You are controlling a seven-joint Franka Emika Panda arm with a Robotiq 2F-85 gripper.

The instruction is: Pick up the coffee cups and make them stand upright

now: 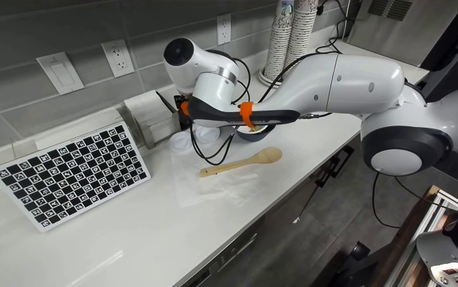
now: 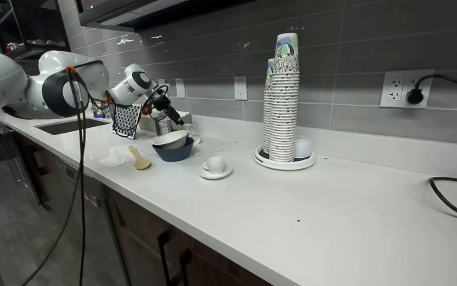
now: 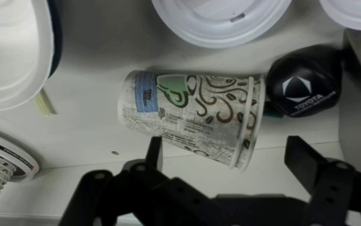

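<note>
The coffee cups are pale paper cups with a printed pattern, nested as a pair. They lie on their side on the counter, rims toward the right of the wrist view. They also lie behind the bowls in an exterior view. My gripper is open and empty. Its fingertips appear on either side of the rim end, apart from it. The gripper also shows above the cups in an exterior view. A small white cup stands upright on a saucer. The arm hides the paper cups elsewhere.
A white bowl sits in a dark blue bowl. White lids and a black Toyota-labelled object lie close to the cups. A wooden spoon, napkin holder, checkered board and tall cup stacks stand around.
</note>
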